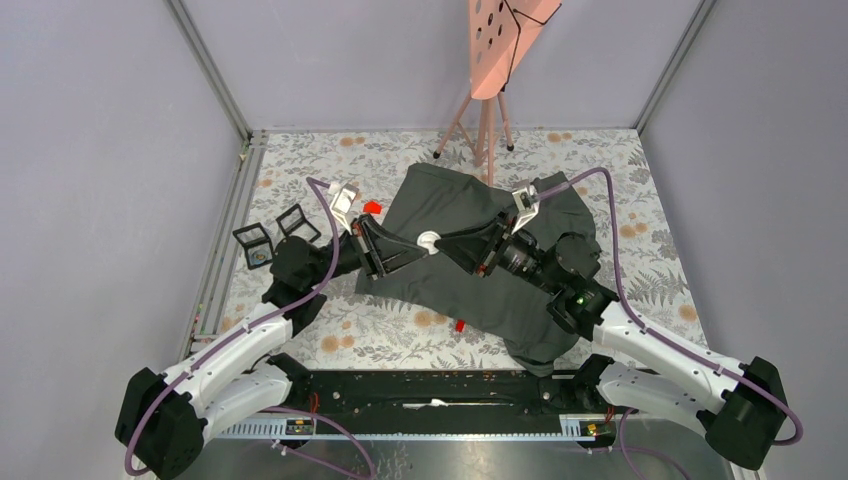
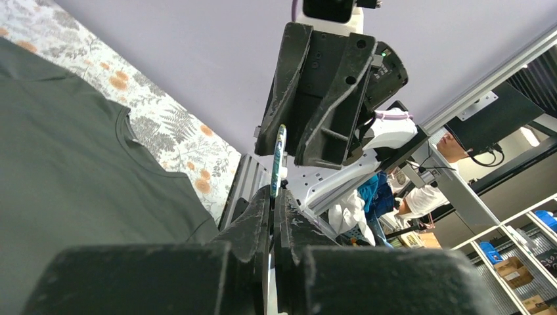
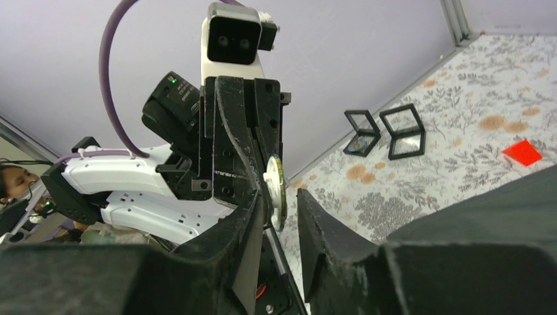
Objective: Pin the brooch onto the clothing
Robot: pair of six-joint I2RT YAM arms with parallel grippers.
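The dark grey T-shirt (image 1: 455, 200) lies spread on the floral table top, and it also fills the left of the left wrist view (image 2: 66, 164). The brooch (image 1: 428, 241) is a small white round disc held above the shirt's middle. My left gripper (image 1: 413, 246) is shut on the brooch, which shows edge-on between its fingertips (image 2: 278, 157). My right gripper (image 1: 446, 243) faces it tip to tip and is open, one finger on each side of the brooch (image 3: 275, 190). The right gripper's jaws (image 3: 281, 200) do not press on the disc.
Two open black square boxes (image 1: 272, 235) stand left of the shirt and also show in the right wrist view (image 3: 386, 131). A red scrap (image 1: 372, 207) lies by the shirt's hem, another (image 1: 460, 324) near its side edge. A pink board on a tripod (image 1: 497, 60) stands at the back.
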